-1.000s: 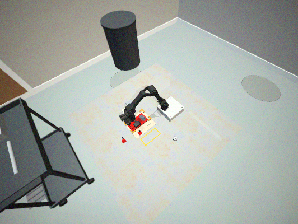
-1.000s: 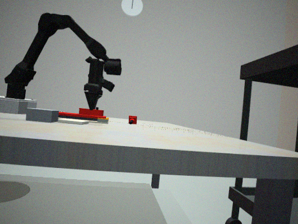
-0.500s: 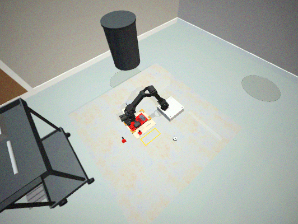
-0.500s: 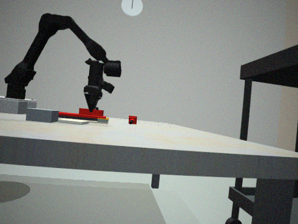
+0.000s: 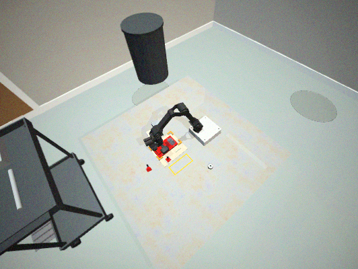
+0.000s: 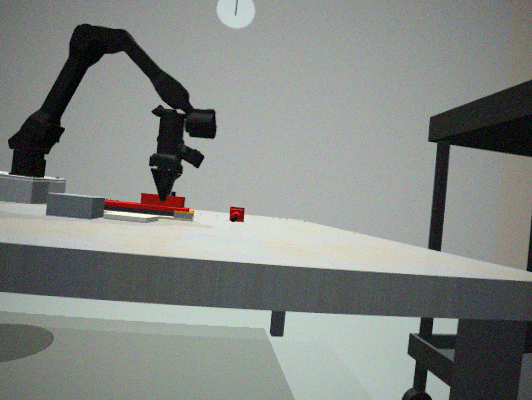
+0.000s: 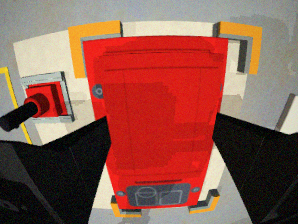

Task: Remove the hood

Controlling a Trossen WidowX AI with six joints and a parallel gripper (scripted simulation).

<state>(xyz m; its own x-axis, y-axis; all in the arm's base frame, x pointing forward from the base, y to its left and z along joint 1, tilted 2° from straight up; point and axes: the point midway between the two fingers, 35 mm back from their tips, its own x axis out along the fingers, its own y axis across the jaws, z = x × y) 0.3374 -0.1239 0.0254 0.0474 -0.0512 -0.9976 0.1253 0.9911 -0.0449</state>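
Note:
The toy car [image 5: 171,138] [image 6: 120,204] is red and lies among orange corner brackets on a cream board. Its raised red hood [image 6: 149,198] [image 7: 145,110] is still on the car. My gripper [image 6: 163,199] [image 7: 161,119] points straight down, with one dark finger against each long side of the hood. It looks shut on the hood; the lowest part of the fingertips is hidden beside it. The marked area, a yellow outline [image 5: 175,174] [image 7: 5,70], lies on the table beside the board and has nothing in it.
A red block with a black knob [image 5: 167,159] [image 7: 44,103] stands in a grey frame on the board, between car and outline. Another red knobbed piece [image 5: 149,169] [image 6: 237,214], a small white ring [image 5: 209,167] and a grey block [image 6: 75,205] are on the table.

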